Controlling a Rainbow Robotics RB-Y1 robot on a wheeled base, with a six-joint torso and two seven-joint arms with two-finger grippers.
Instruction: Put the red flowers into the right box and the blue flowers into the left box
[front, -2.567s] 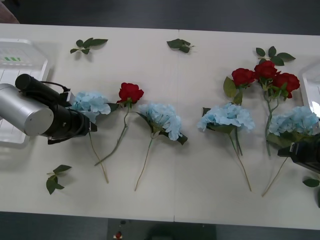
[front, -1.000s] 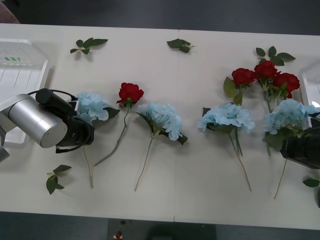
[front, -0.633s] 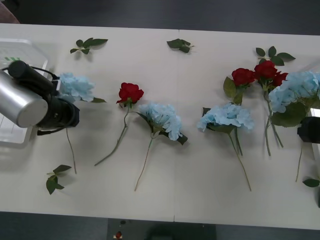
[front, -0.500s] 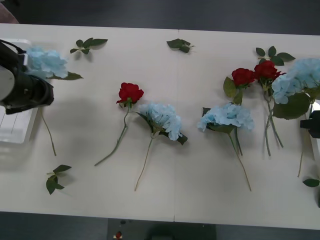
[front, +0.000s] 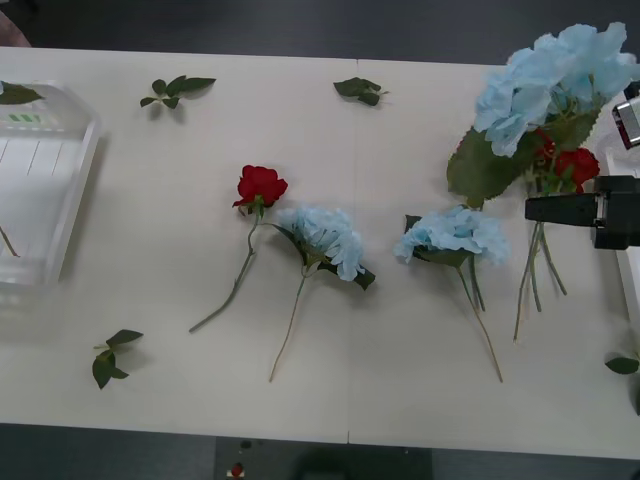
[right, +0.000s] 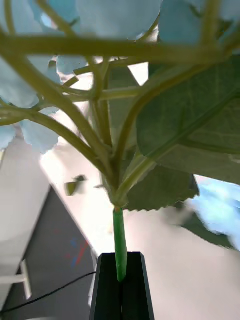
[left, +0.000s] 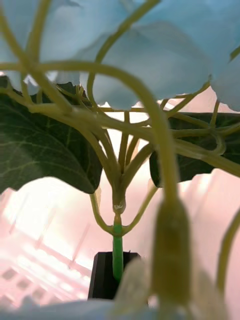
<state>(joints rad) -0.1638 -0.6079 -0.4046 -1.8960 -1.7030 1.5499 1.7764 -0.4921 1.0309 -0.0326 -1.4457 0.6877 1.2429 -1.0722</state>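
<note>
Both grippers are pinched on hydrangea stems just under the head, so the blooms stand clear: the right gripper (front: 560, 208) holds its blue hydrangea (front: 555, 75) above the red roses (front: 572, 165), near the right box (front: 612, 160). The left gripper (left: 117, 272) has its own blue hydrangea (left: 140, 60), probably over the left box (front: 70, 180).
</note>
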